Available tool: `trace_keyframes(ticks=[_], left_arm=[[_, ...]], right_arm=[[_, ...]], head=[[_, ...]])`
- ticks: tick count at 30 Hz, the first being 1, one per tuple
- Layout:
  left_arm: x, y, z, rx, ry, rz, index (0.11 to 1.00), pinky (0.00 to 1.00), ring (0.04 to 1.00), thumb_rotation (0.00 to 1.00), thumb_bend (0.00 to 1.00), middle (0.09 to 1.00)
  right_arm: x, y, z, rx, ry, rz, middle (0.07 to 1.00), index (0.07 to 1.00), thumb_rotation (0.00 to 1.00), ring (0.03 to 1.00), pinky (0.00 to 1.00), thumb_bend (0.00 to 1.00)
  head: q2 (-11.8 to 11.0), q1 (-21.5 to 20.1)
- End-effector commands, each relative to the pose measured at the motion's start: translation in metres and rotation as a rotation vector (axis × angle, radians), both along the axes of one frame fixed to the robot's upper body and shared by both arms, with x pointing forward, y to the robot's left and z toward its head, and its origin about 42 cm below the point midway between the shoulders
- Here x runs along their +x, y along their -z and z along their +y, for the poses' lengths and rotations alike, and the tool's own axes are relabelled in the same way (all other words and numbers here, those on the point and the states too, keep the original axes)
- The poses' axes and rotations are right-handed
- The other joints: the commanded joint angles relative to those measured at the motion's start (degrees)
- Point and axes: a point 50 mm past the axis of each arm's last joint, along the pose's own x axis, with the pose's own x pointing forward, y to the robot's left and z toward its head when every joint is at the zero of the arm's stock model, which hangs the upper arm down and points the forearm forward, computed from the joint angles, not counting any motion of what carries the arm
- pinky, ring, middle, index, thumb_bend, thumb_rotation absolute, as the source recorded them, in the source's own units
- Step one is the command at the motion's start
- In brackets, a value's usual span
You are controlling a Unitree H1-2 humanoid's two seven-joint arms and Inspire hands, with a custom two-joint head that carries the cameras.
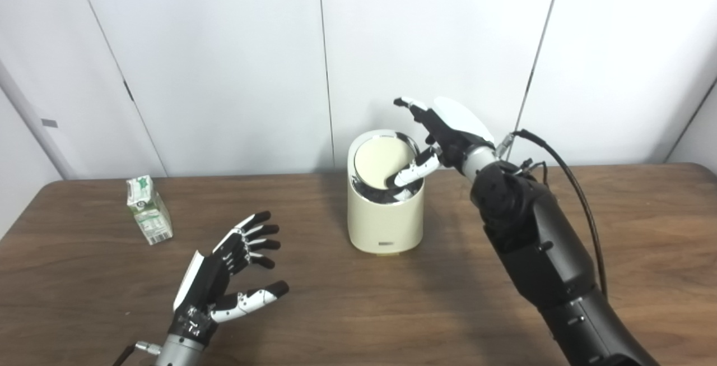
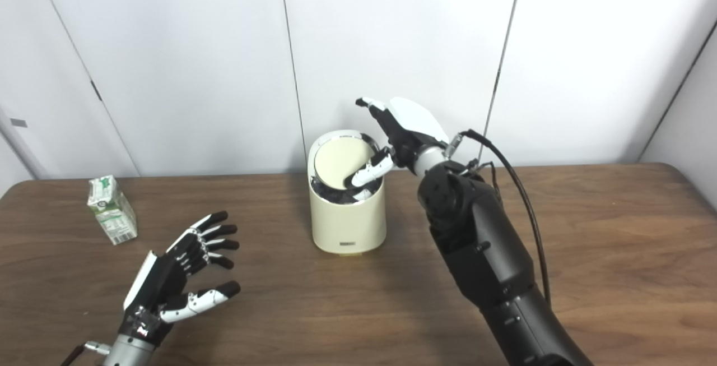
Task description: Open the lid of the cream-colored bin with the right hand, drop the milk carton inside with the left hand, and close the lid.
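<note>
Cream-colored and rounded, the bin point(image 1: 384, 209) stands near the back middle of the dark wood tabletop point(image 1: 392, 310), its round lid point(image 1: 380, 162) shut under the thumb of the right hand point(image 1: 440, 130), whose fingers stretch up and apart, gripping nothing. Well off to the left, the green-and-white milk carton point(image 1: 148, 209) stands upright, while the left hand point(image 1: 232, 276) hovers spread wide and empty between carton and bin. The right eye view alone shows more tabletop to the right of the arm.
</note>
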Motion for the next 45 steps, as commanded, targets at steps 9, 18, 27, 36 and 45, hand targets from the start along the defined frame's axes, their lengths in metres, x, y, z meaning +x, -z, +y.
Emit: trace_keyframes(ticks=[9,18,27,36,45], left_arm=[[0.005,-0.013,-0.001,0.006,0.008,-0.068,0.900,0.58,0.727,0.21,0.76,0.809],[0.007,-0.013,-0.001,0.003,0.012,-0.068,0.902,0.59,0.726,0.21,0.77,0.805],[0.008,-0.014,0.001,0.010,0.007,-0.080,0.897,0.58,0.723,0.22,0.77,0.810],[0.007,-0.019,-0.005,0.010,-0.016,-0.109,0.865,0.58,0.723,0.19,0.77,0.795],[0.005,-0.038,-0.003,0.071,-0.082,-0.185,0.810,0.56,0.720,0.16,0.78,0.778]], right_arm=[[-0.021,-0.012,-0.044,0.192,0.057,-0.199,0.923,0.893,0.17,0.841,0.65,0.79],[-0.046,0.003,-0.079,0.235,0.059,-0.286,0.883,0.868,0.22,0.830,0.68,0.76],[-0.081,0.026,-0.103,0.249,0.003,-0.287,0.871,0.879,0.20,0.806,0.64,0.78],[-0.095,0.060,-0.117,0.320,-0.067,-0.194,0.935,0.926,0.18,0.850,0.77,0.80],[-0.101,0.077,-0.130,0.286,-0.063,-0.163,0.926,0.924,0.13,0.857,0.79,0.82]], head=[[-0.1,-0.3],[-0.1,-0.2],[-0.4,0.2],[-2.0,6.9],[-5.2,15.9]])
